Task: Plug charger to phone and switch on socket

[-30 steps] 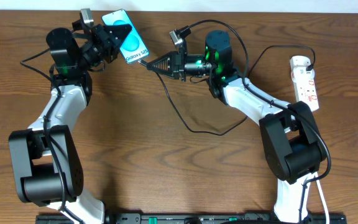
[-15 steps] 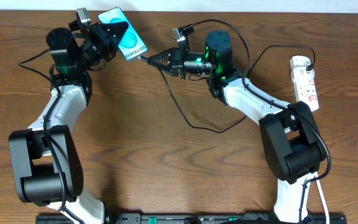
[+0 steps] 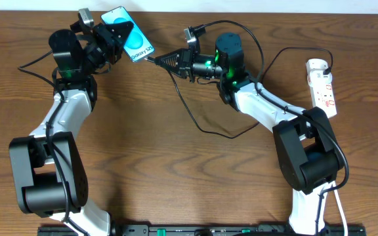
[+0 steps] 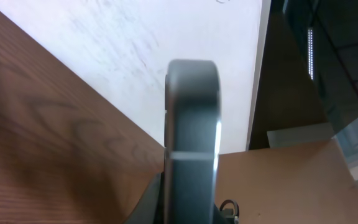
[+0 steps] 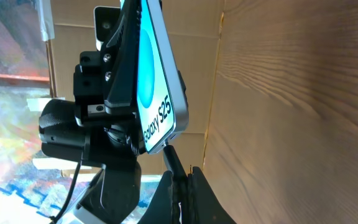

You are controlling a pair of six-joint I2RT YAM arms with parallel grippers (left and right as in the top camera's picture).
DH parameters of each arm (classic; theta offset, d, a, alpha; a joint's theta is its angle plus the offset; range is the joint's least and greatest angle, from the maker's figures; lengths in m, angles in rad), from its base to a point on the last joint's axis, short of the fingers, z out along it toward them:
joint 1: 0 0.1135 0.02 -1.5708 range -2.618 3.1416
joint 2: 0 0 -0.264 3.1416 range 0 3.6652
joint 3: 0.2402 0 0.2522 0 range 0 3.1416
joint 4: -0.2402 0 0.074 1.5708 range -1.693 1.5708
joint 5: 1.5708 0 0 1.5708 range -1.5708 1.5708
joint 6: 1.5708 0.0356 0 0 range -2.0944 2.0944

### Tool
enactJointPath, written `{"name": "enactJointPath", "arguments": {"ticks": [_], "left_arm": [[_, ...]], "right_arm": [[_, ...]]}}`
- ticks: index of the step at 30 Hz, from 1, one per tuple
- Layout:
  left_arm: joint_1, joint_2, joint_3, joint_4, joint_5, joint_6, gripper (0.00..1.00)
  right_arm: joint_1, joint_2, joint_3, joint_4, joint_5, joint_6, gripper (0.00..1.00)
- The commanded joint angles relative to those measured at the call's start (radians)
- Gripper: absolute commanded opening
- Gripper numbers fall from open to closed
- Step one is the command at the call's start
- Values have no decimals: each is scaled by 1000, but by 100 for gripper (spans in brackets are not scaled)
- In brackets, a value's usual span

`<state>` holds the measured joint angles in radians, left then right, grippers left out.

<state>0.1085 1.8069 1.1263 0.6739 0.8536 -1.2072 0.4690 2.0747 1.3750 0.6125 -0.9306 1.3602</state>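
The phone point(image 3: 132, 39) has a cyan screen reading "Galaxy S25". My left gripper point(image 3: 113, 36) is shut on it and holds it raised at the back left. The left wrist view shows the phone's dark edge point(image 4: 190, 143) between the fingers. My right gripper point(image 3: 161, 60) is shut on the small plug tip of the charger point(image 3: 189, 108), a thin black cable. The tip point(image 5: 171, 157) touches the bottom edge of the phone point(image 5: 154, 81) in the right wrist view, between my right fingers point(image 5: 185, 180). The socket point(image 3: 323, 85), a white power strip, lies at the far right.
The charger cable loops over the table between the arms and runs up toward the socket. A white surface point(image 5: 191, 74) stands behind the table's back edge.
Both grippers have shifted slightly toward the back. The right gripper has kept the plug tip at the phone's bottom edge.
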Motion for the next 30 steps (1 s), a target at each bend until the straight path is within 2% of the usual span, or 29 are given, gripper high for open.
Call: {"name": "enactJointPath", "arguments": {"ticks": [1,30], "left_arm": [[-28,-9,9,10,93,-24,7],[-27,-9,9,9,68,-25,7]], "right_arm": [[7,-9,10,2,105,12,1],[91,-9,11,33,212,87,1]]}}
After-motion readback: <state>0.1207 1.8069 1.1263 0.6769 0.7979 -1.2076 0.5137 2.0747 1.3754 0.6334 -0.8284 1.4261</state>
